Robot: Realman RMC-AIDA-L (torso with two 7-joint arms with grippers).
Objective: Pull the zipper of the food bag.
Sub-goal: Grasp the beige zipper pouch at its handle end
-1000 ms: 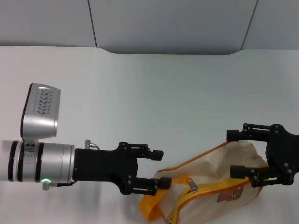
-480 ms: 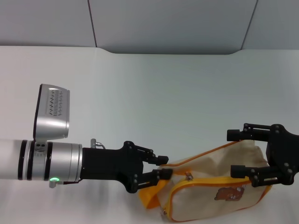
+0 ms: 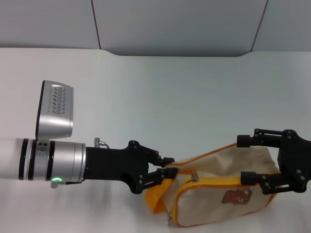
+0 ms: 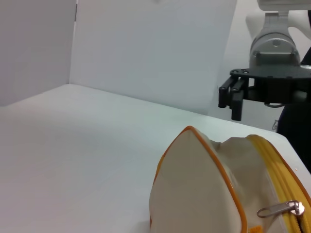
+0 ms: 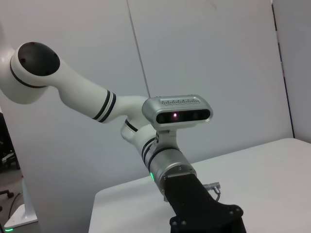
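- The food bag (image 3: 218,187), cream canvas with orange-yellow piping and a small brown bear picture (image 3: 236,197), lies on the white table (image 3: 160,97) at the near edge, right of centre.
- The zipper (image 3: 214,182) runs as a yellow band along the bag's top edge; its small silver pull tab (image 3: 195,176) sits towards the left end, just right of the left gripper.
- The left gripper (image 3: 167,174) reaches in from the left at the bag's left end. Its fingers (image 3: 160,160) are drawn close together around the bag's corner where the yellow loop handle (image 3: 158,196) begins, so it appears clenched on the bag's end.
- The handle hangs down below that gripper, towards the near edge.
- The right gripper (image 3: 250,158) is at the bag's right end, fingers spread wide: one finger (image 3: 252,141) lies along the far side of the bag, the other over the near side by the zipper band. Whether they touch the cloth is unclear.
- In the left wrist view the pull tab (image 4: 279,209) lies flat against the cream fabric.
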